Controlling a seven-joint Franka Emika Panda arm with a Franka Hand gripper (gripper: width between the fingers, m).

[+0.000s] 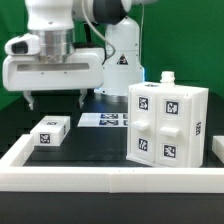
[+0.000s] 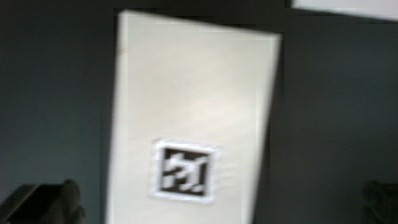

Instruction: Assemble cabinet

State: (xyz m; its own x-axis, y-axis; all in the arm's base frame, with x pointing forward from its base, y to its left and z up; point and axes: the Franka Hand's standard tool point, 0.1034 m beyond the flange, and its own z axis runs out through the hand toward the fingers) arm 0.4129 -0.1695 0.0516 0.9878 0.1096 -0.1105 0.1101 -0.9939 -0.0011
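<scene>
The cabinet [image 1: 166, 122] is a large white box-shaped body with several black-and-white tags, standing upright on the black table at the exterior view's right. A small white piece [image 1: 50, 131] with several tags lies flat at the exterior view's left. My gripper [image 1: 55, 98] hangs above that piece, open and empty, its fingers [image 1: 30, 99] spread apart and clear of it. In the wrist view the white piece [image 2: 196, 120] fills the middle with one tag showing, and the gripper [image 2: 217, 205] straddles it, with one dark fingertip [image 2: 45, 205] at each side.
A low white border frame [image 1: 100, 176] runs along the front and sides of the table. The marker board [image 1: 105, 120] lies flat behind the small piece. The robot's white base [image 1: 122, 60] stands at the back.
</scene>
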